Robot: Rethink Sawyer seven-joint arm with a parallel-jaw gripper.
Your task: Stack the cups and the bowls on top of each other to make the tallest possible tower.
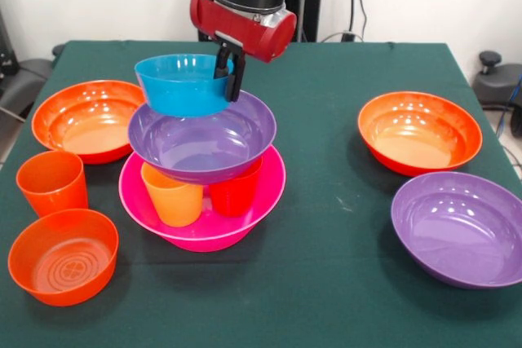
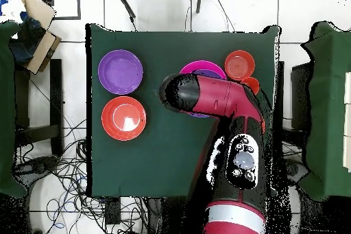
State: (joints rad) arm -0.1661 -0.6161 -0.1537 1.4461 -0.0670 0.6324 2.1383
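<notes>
The tower stands left of centre. Its base is the big pink bowl [image 1: 245, 213], with a yellow-orange cup [image 1: 173, 195] and a red cup [image 1: 235, 193] upright inside. A purple bowl [image 1: 204, 143] rests on those cups, and the small blue bowl [image 1: 179, 85] is held above it. My gripper [image 1: 228, 79] comes down from above and is shut on the blue bowl's right rim, one finger inside and one outside. In the overhead view the arm [image 2: 212, 97] covers the tower, leaving only the pink bowl's rim [image 2: 203, 66] and part of the purple bowl visible.
An orange cup [image 1: 52, 182] and a small orange bowl [image 1: 64, 257] stand at the front left, with a wide orange bowl [image 1: 86, 118] behind them. At the right are another wide orange bowl [image 1: 419, 132] and a second purple bowl [image 1: 461, 227].
</notes>
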